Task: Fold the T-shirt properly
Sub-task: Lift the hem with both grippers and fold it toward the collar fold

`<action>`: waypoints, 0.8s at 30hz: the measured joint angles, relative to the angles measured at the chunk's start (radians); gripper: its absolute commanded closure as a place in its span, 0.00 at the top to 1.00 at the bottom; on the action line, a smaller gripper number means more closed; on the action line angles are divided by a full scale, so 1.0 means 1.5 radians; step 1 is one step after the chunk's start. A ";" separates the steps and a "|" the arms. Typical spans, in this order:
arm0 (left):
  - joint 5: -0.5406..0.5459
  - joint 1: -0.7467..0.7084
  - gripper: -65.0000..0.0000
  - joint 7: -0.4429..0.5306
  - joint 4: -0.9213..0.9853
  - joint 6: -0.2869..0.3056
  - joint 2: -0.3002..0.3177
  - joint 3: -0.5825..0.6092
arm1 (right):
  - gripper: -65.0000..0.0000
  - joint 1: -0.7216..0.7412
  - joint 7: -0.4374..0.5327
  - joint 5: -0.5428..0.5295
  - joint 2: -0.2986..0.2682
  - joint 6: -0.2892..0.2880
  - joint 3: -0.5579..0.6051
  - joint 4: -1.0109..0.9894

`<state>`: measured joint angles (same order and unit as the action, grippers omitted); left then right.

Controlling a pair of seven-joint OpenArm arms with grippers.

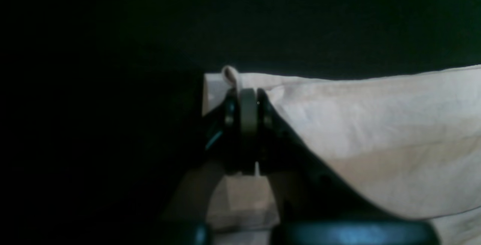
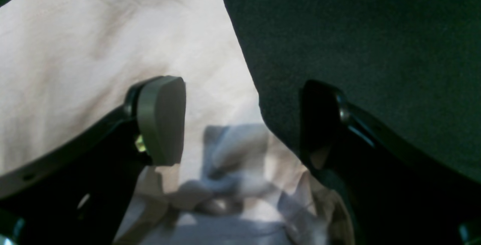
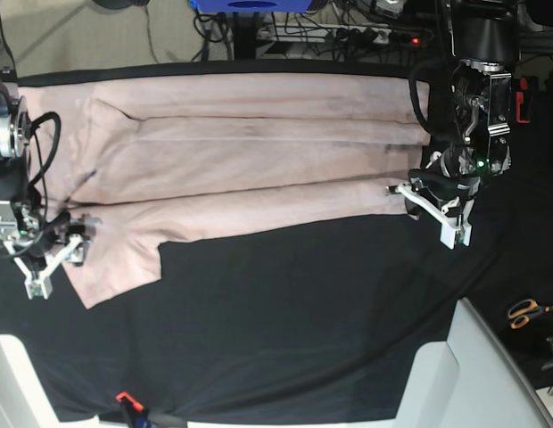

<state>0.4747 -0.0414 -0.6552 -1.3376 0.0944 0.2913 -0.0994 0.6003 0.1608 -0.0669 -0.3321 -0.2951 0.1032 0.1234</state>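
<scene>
At the left edge of the base view, the right gripper (image 3: 46, 260) sits over the sleeve end of the T-shirt (image 3: 241, 160), its jaws spread apart with nothing between them. In the right wrist view one olive pad (image 2: 161, 119) hovers above pink fabric while the opposite finger hangs over the black cloth (image 2: 357, 31); whether either finger touches the fabric is hard to tell, as the crumpled cloth below is blurred.

The T-shirt lies flat across the upper part of the black cloth (image 3: 285, 330), stretched sideways, with long lengthwise folds and a sleeve splaying down at its left end.

To the right, the left gripper (image 3: 410, 189) is at the shirt's lower right corner. In the left wrist view its jaws (image 1: 248, 98) are pressed together, clamped on the T-shirt (image 1: 375, 124) edge, with a small loop of fabric poking up above them.

Farther right, orange-handled scissors (image 3: 526, 312) lie near the frame's edge.
</scene>
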 measured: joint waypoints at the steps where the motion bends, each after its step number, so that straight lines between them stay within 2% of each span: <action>1: 0.000 0.000 0.00 0.000 0.000 0.000 0.000 0.000 | 0.59 0.000 -0.001 0.000 0.000 -0.001 0.001 0.000; 6: 0.000 0.000 0.00 0.000 0.000 0.000 0.000 0.000 | 0.00 0.000 -0.005 0.004 0.005 -0.010 0.001 0.004; 9: 0.000 0.000 0.00 0.000 0.000 0.000 0.000 0.000 | 0.03 -0.001 -0.005 0.005 0.004 -0.006 0.001 0.005; 11: 0.000 0.001 0.00 0.000 0.000 0.000 0.000 0.001 | 0.00 -0.007 -0.019 0.007 0.003 -0.004 0.001 0.028; 16: 0.000 0.005 0.00 0.000 0.000 0.000 -0.001 0.003 | 0.00 -0.007 -0.025 0.010 0.003 -0.002 0.001 0.074; 19: 0.000 0.006 0.00 0.000 0.000 0.000 -0.001 0.001 | 0.00 -0.012 -0.089 0.011 0.000 -0.002 0.001 0.120; 24: 0.000 0.011 0.00 -0.001 -0.001 0.000 0.000 -0.002 | 0.00 -0.063 -0.166 0.009 -0.001 -0.002 0.002 0.286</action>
<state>0.4751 -0.0254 -0.6567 -1.3392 0.0948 0.2909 -0.1017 0.5060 -0.0887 -0.0536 -0.3340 -0.2977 0.1066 0.5518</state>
